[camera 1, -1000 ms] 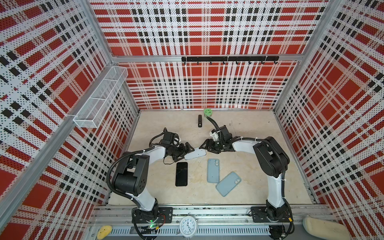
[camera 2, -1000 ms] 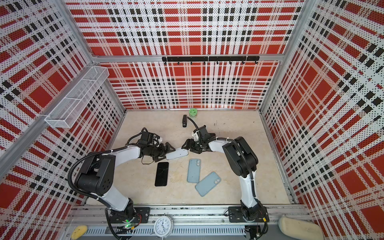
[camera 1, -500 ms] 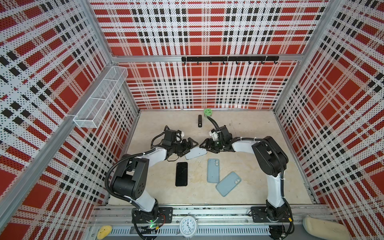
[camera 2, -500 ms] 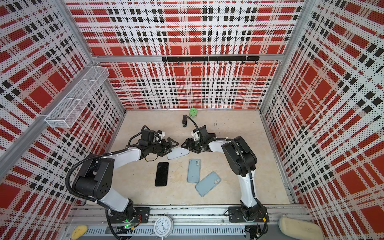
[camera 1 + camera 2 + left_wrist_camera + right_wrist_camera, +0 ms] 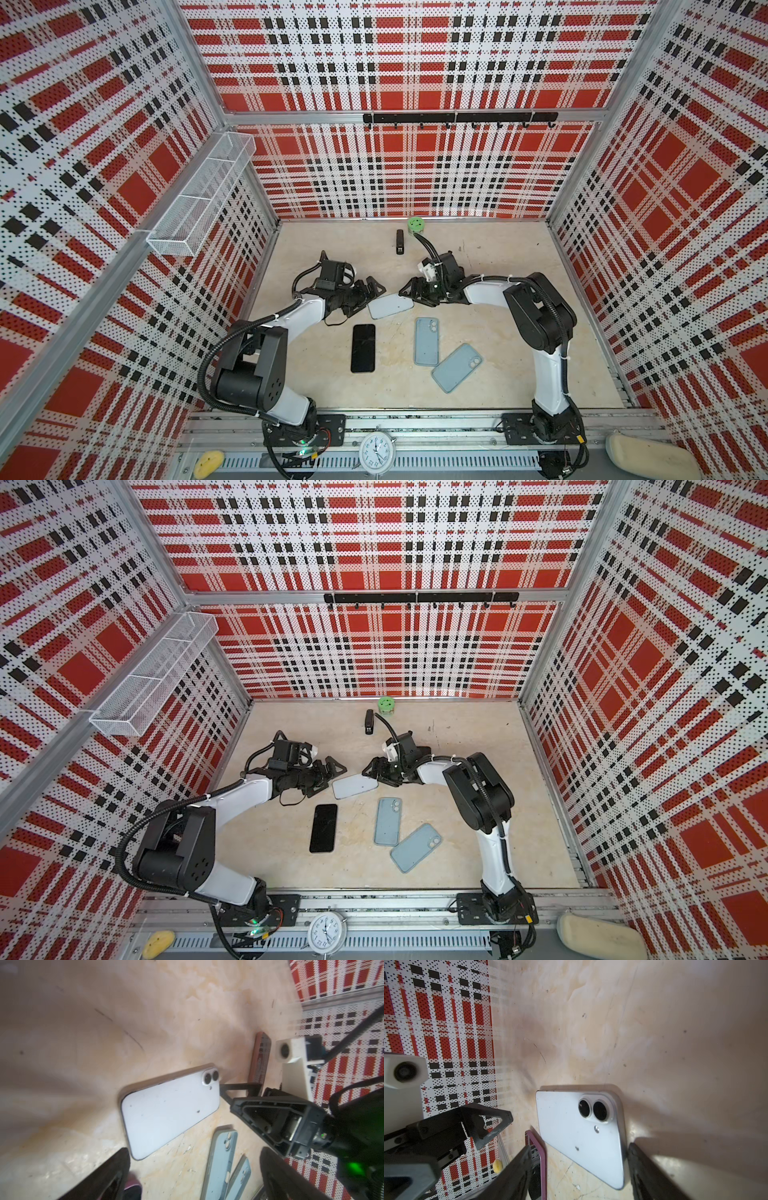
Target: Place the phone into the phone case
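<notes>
Nearest, in both top views, the black phone (image 5: 363,348) lies screen up, the straight blue case (image 5: 427,341) at its three o'clock, the tilted blue case (image 5: 456,367) at four. Beyond, the white phone (image 5: 390,305) lies flat between the left gripper (image 5: 366,296) at its nine and the right gripper (image 5: 411,293) at its two. Only the wrist views show its camera side facing up, the left jaws gaping beside one corner, the right jaws apart astride its camera end. Farthest, at twelve, a round green tub, a stapler (image 5: 400,242) just nearer and left of it.
</notes>
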`<state>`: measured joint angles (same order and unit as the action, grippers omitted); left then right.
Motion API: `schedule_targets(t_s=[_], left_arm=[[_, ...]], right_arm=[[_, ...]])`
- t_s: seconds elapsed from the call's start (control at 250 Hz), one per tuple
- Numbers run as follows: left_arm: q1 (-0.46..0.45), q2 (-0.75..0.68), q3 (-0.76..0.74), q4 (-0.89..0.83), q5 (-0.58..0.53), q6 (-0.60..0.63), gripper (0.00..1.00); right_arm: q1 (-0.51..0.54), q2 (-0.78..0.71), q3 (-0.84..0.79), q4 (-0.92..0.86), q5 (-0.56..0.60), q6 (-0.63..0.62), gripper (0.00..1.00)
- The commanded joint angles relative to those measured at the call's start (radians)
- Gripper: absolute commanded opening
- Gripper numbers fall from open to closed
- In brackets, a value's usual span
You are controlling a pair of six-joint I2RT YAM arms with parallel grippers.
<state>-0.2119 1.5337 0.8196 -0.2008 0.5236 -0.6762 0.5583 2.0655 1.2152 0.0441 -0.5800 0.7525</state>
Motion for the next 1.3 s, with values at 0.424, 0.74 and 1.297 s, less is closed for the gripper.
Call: schedule_targets(t_s=[0.424, 0.74, 1.297], left_arm=[[-0.006, 0.152, 0.022, 0.031, 0.026, 0.018, 0.99], [-0.045, 0.189, 0.017, 0.116, 0.059, -0.027, 1.00], [-0.081, 0.067, 0.015, 0.399, 0.112, -0.177, 1.00]], right_arm=[[0.010, 0.036, -0.014, -0.038, 0.011, -0.004, 0.74], [0.011, 0.050, -0.008, -0.030, 0.003, 0.000, 0.74], [0.024, 0.065, -0.025, -0.001, -0.014, 0.015, 0.73]])
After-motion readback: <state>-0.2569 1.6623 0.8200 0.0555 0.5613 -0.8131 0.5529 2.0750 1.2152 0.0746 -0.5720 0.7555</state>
